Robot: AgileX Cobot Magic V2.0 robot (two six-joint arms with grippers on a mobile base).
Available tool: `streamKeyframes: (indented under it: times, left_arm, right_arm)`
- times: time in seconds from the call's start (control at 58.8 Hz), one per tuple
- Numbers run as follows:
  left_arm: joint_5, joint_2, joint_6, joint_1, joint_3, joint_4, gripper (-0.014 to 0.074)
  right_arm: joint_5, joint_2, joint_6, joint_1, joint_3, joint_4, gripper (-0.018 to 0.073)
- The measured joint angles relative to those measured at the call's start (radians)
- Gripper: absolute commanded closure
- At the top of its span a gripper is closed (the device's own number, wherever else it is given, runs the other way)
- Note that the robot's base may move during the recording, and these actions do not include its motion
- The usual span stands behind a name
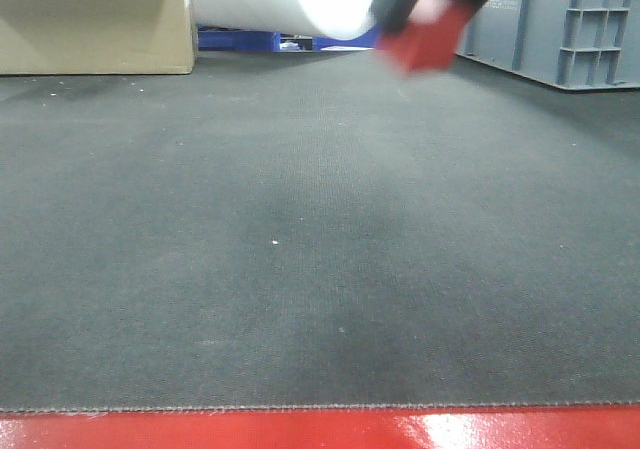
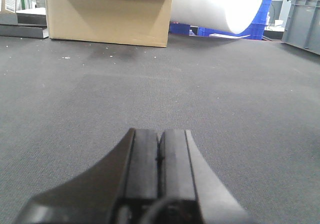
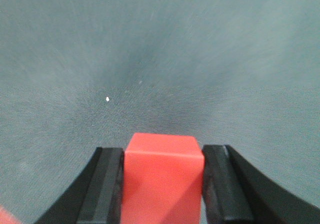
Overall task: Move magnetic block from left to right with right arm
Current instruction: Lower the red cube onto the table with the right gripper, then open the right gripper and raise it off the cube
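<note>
Glossy red table rim (image 1: 320,429) fills the front view's foot; far beyond, the blurred right gripper (image 1: 425,19) carries the magnetic block (image 1: 428,44) above the grey mat (image 1: 300,249). Left wrist view: the left gripper (image 2: 160,154) rests with pads pressed together, holding nothing. Right wrist view: both pads pinch the cube's flat opposite sides; it looks rigid, light, and securely held there.

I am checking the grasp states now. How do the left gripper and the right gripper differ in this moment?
The left gripper holds nothing, while the right gripper is shut on the magnetic block. The left gripper's pads meet each other; the right gripper's pads are kept apart by the cube. The left gripper looks level across the grey mat; the right gripper looks down on it. Both have black pads.
</note>
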Motion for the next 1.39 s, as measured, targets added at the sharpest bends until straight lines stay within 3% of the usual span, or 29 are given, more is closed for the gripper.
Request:
streamKeyframes:
  times: [0.34, 0.731, 0.816, 0.969, 1.037, 1.275, 1.394]
  left_arm:
    - [0.000, 0.000, 0.000, 0.000, 0.000, 0.000, 0.0713]
    - [0.000, 0.000, 0.000, 0.000, 0.000, 0.000, 0.0713]
    - [0.000, 0.000, 0.000, 0.000, 0.000, 0.000, 0.0713]
    - [0.000, 0.000, 0.000, 0.000, 0.000, 0.000, 0.0713]
    - [0.000, 0.000, 0.000, 0.000, 0.000, 0.000, 0.0713]
    - [0.000, 0.000, 0.000, 0.000, 0.000, 0.000, 0.0713]
    - [0.000, 0.000, 0.000, 0.000, 0.000, 0.000, 0.0713]
  right_arm:
    - [-0.014, 0.281, -0.002, 0.002, -0.100, 0.012, 0.0388]
    - [-0.054, 0.370, -0.002, 0.002, -0.102, 0.013, 0.0381]
    - [-0.054, 0.370, -0.002, 0.002, -0.102, 0.013, 0.0305]
    - [-0.054, 0.370, -0.002, 0.002, -0.102, 0.013, 0.0001]
    - [-0.054, 0.370, -0.002, 0.002, -0.102, 0.013, -0.0092]
    - [-0.032, 0.318, 0.004, 0.002, -0.102, 0.013, 0.0006]
    - [-0.023, 0.230, 0.031, 0.000, -0.102, 0.014, 0.0136]
